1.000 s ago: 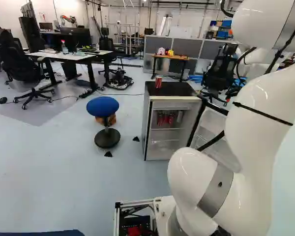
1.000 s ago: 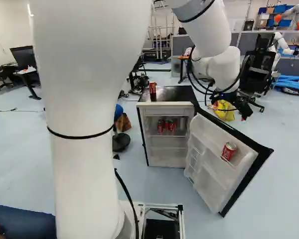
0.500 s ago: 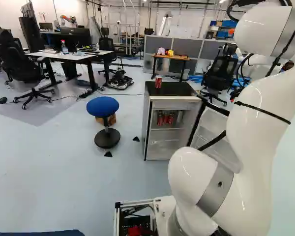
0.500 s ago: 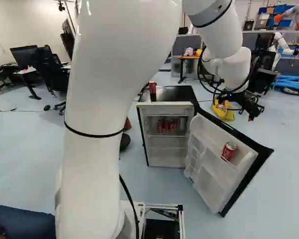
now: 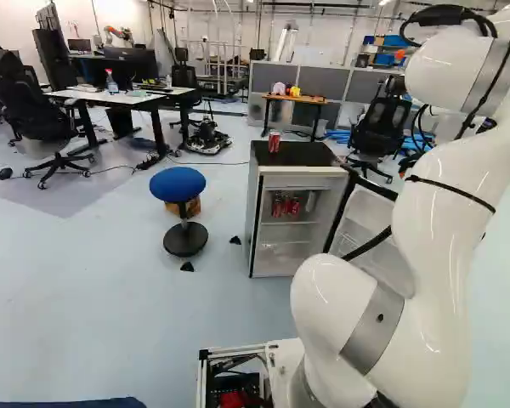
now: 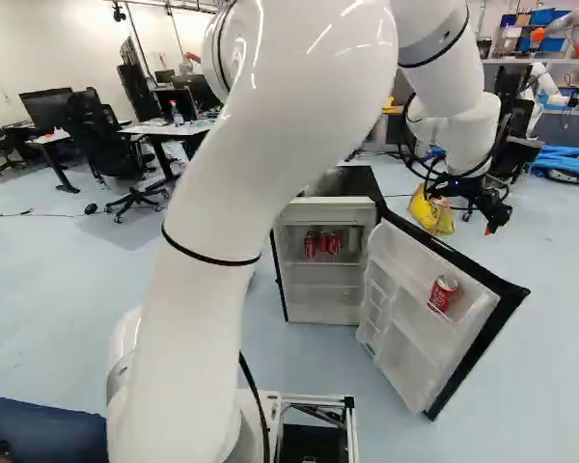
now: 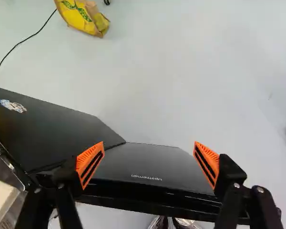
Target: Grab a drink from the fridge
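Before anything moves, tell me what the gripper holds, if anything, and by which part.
Nothing is held: the gripper stands open, its orange pads apart, the fridge door showing between them but ungripped.

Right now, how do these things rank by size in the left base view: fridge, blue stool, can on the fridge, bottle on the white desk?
1. Fridge
2. Blue stool
Can and bottle: too alike to rank.

The fridge (image 5: 313,155) stands left of the white arm (image 5: 442,297), its door (image 5: 354,231) open and partly hidden by the arm. One red can (image 5: 274,143) stands upright on the fridge top; more red cans (image 5: 279,206) stand on an upper shelf inside. Left of the fridge is a blue-seated stool (image 5: 178,184) with a round black base.
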